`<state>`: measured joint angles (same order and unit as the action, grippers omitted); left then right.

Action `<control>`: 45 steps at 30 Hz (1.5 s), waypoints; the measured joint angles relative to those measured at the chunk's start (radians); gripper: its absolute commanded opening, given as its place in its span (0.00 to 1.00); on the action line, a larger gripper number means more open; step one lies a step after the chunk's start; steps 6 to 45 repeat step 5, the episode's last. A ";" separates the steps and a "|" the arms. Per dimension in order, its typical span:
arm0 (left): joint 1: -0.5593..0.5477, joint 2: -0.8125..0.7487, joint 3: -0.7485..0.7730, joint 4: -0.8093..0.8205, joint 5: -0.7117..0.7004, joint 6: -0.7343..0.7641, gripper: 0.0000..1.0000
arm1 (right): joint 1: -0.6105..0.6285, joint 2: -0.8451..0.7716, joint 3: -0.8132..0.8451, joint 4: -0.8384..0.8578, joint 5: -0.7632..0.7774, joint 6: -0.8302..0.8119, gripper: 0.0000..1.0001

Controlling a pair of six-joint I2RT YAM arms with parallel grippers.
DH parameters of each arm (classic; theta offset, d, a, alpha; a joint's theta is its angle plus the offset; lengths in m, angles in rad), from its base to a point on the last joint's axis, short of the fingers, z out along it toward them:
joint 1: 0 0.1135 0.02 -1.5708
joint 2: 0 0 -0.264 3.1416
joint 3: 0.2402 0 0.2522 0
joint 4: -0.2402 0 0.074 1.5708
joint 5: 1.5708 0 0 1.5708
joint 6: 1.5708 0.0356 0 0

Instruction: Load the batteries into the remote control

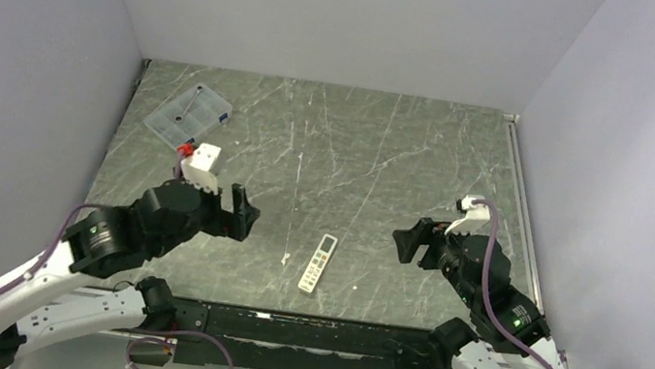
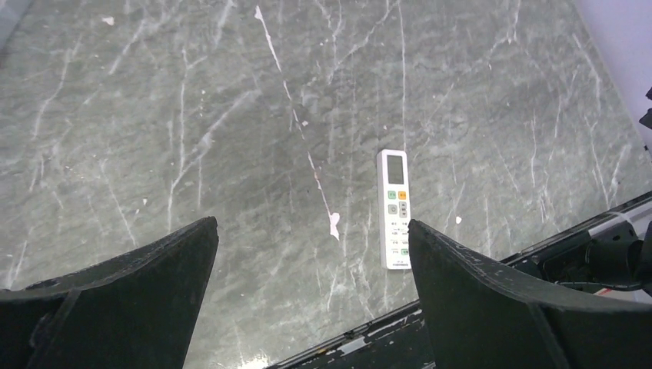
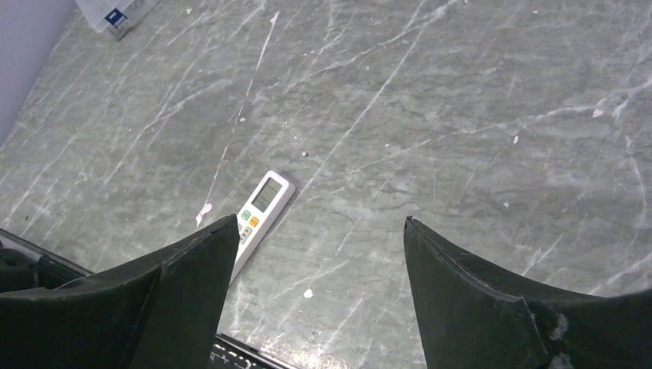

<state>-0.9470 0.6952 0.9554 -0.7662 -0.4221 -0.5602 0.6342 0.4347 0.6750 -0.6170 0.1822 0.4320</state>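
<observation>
Near the front edge of the worktop (image 1: 387, 154), between your two arms, the remote control (image 1: 318, 262) lies face up, touching nothing; your left claw (image 2: 309, 224) is spread wide, empty; right claw (image 3: 319, 221) also wide, empty; clear box (image 1: 188, 112) far left.

left claw (image 1: 238, 213) and right claw (image 1: 408, 245) — both spread wide, aimed inward
</observation>
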 measured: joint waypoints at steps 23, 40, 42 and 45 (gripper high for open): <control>0.000 -0.105 -0.066 0.020 -0.012 0.029 0.99 | 0.000 0.000 0.000 0.013 -0.001 -0.009 0.82; 0.000 -0.105 -0.066 0.020 -0.012 0.029 0.99 | 0.000 0.000 0.000 0.013 -0.001 -0.009 0.82; 0.000 -0.105 -0.066 0.020 -0.012 0.029 0.99 | 0.000 0.000 0.000 0.013 -0.001 -0.009 0.82; 0.000 -0.105 -0.066 0.020 -0.012 0.029 0.99 | 0.000 0.000 0.000 0.013 -0.001 -0.009 0.82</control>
